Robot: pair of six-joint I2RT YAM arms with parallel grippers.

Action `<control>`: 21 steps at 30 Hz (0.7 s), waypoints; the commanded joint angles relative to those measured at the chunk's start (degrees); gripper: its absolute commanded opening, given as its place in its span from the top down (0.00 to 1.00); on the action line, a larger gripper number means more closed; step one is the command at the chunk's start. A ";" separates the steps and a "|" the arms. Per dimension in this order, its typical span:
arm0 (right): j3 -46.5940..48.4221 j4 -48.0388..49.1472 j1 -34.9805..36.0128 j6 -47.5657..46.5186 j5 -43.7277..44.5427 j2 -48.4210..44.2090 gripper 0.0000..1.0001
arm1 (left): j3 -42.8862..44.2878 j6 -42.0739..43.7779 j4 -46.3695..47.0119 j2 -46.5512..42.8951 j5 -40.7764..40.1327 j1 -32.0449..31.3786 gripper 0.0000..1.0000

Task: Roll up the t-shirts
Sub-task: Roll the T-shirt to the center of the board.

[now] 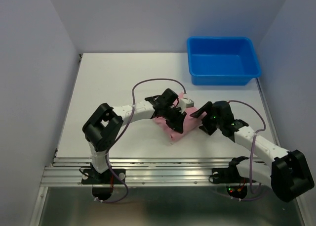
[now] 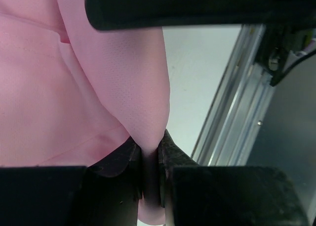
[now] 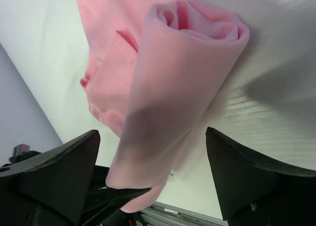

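T-shirt [image 1: 174, 131], pink, lay at the middle of the table [image 1: 113, 87], between the two grippers and well apart from the blue bin [image 1: 222, 79] at the far right corner. It was found already wound into a thick roll, the spiral of layers plain at the end seen from the right wrist, with a looser flap trailing toward the far left side. The left gripper [image 2: 150, 159] was clamped on a thin fold of the fabric, its jaws nearly together with the cloth pinched between them. The right gripper [image 3: 150, 137] stood with jaws wide apart, astride the roll and holding nothing. In my judgement the rolling itself was close to done and the step in hand was the finishing: one side let go, the other not yet. The next move would call for the left jaws to part without dragging the pinched fold outward, since thin soft cloth of this kind could unwind readily; the trailing flap might also want tucking. Count: one t-shirt, one bin, two grippers. No second garment was visible in any view.
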 commanded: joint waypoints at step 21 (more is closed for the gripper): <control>6.14 -10.31 0.92 -14.17 7.18 -6.18 0.97 | -6.94 -13.08 15.54 9.53 22.35 4.74 1.00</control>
